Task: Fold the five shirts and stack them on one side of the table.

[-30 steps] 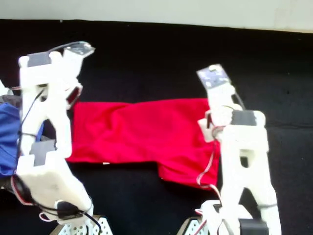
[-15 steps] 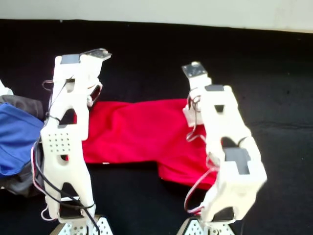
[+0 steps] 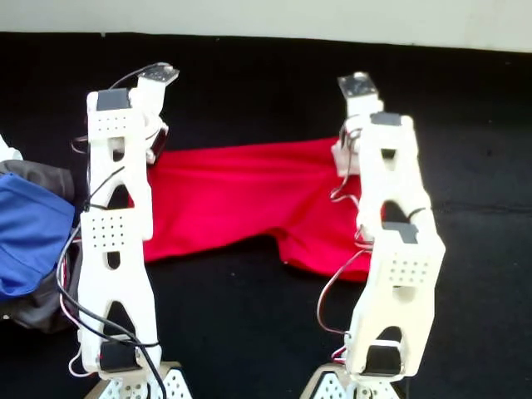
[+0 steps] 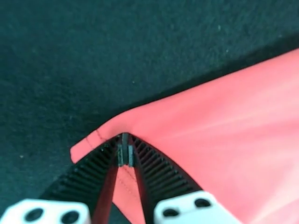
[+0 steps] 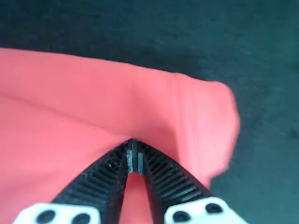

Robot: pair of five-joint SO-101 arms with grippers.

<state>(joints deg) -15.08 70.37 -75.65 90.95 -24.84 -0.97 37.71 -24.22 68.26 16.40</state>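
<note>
High view: the red shirt lies mid-surface. Both arms have dragged its far edge farther back, probably smoothing it for folding. A blue shirt waits at the left. Left wrist view: the left claw pinches the shirt's far-left corner. Right wrist view: the right claw is clamped on red cloth.

blue shirt cut off at the high view's edge, perhaps a grey garment half-hidden beneath
</note>
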